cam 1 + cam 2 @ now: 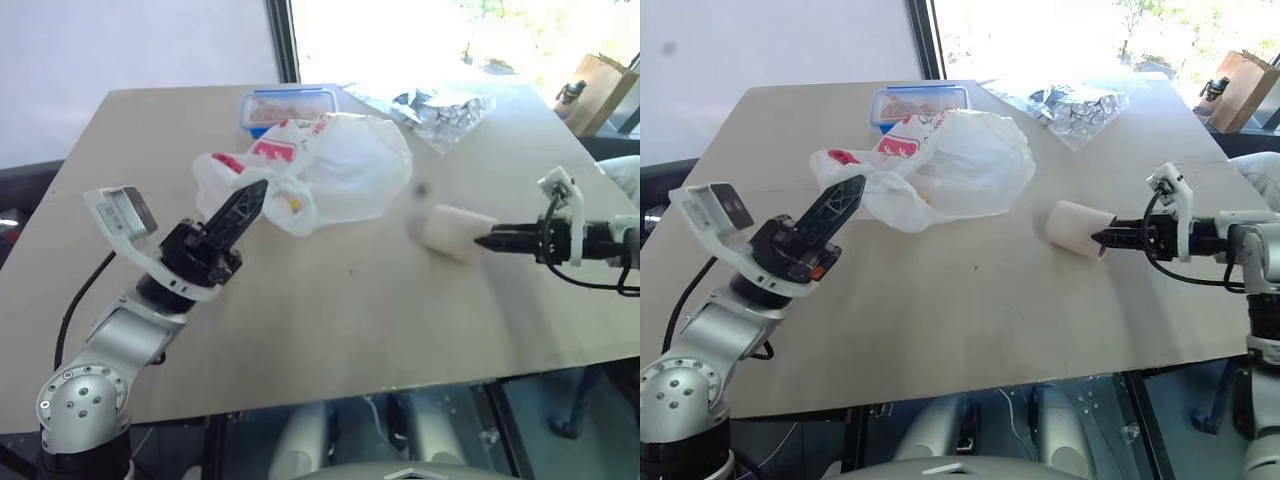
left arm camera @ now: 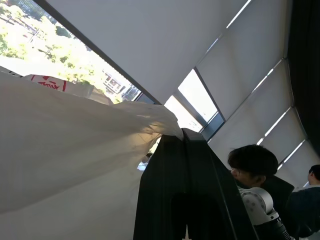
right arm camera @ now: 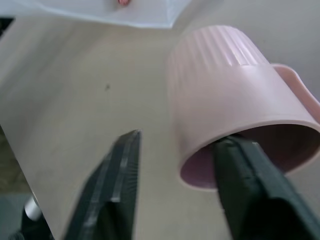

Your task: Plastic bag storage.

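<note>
The white plastic bag with red logos lies crumpled on the far middle of the table. My left gripper is shut on the bag's near-left edge; the left wrist view shows the film pinched at the fingertips and stretching away. A pale pink ribbed cup lies on its side to the right. My right gripper is open at its mouth. In the right wrist view one finger is inside the cup, and the other finger stands outside, apart from the wall.
A clear blue-lidded food box sits behind the bag. Crumpled silvery foil lies at the far right of the table. A brown cardboard item stands beyond the table's right corner. A person shows in the left wrist view.
</note>
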`<state>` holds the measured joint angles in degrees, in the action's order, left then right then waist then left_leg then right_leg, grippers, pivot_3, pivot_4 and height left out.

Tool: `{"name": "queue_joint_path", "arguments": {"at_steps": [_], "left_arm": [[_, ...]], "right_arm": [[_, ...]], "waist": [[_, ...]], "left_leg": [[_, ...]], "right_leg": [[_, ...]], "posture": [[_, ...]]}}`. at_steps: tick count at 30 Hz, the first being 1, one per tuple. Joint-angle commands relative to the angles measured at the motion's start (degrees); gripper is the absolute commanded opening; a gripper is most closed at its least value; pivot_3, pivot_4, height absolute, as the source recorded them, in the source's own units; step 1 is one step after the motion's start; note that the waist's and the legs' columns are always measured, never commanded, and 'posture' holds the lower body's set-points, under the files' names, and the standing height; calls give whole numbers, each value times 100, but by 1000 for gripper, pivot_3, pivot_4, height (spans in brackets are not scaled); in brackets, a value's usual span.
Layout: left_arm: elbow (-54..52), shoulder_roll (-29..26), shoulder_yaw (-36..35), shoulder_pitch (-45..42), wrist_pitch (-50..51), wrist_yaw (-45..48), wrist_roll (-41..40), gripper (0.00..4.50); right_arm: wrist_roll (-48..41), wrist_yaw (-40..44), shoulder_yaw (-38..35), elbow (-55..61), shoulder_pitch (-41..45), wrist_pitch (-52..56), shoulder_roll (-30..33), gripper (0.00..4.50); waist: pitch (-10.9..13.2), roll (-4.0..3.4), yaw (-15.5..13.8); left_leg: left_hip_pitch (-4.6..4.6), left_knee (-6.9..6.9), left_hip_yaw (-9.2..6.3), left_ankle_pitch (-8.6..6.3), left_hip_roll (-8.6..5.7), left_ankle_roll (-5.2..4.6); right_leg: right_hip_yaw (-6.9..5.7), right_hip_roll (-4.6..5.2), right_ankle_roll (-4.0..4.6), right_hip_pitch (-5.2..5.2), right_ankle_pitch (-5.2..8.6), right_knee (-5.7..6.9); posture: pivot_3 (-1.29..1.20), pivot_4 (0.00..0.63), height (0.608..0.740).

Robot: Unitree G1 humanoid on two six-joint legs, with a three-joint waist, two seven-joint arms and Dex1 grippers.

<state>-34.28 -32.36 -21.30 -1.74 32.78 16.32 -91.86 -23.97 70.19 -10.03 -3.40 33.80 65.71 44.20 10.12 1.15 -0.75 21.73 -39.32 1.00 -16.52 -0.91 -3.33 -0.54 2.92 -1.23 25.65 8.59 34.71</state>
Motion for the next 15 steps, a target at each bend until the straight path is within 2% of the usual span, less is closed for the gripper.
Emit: {"name": "queue_joint_path", "arguments": {"at_steps": [1, 2, 7, 11, 15], "left_arm": [[-105, -41, -49, 26, -6, 104, -17, 0], [-118, -32, -56, 46, -7, 102, -15, 0], [-173, -18, -89, 109, -32, 103, -18, 0], [-192, -52, -161, 115, -28, 104, -181, 0], [-259, -159, -255, 147, 30, 99, -408, 0]], "right_arm": [[-363, -626, -449, 353, -92, 154, -285, 401], [-440, -809, -513, 452, -144, 219, -397, 114], [-1005, -1655, -1079, 1013, -239, 662, -1066, 114], [-1828, -2547, -1473, 2104, 103, 1503, -2149, 114], [-2153, -3394, -1598, 2441, 510, 1783, -3120, 114]], "waist": [[0, 0, -1], [0, 0, 0], [0, -1, -3], [1, -1, 29], [1, -2, 49]], "left_leg": [[0, 0, -1, 3, 0, 5], [1, 0, 0, 3, 0, 6], [3, 1, -1, 4, 1, 6], [2, 1, -1, 2, 2, 3], [-3, 2, -9, -4, 10, -5]], "right_leg": [[0, 0, 0, 1, 0, 1], [1, -1, 0, 1, 0, 0], [2, 0, 0, 2, 0, -3], [2, -2, 0, 3, 0, -1], [-2, -11, 1, 4, 0, 9]], "posture": [[0, 150, 740], [0, 150, 740], [0, 150, 740], [0, 150, 740], [0, 150, 740]]}}
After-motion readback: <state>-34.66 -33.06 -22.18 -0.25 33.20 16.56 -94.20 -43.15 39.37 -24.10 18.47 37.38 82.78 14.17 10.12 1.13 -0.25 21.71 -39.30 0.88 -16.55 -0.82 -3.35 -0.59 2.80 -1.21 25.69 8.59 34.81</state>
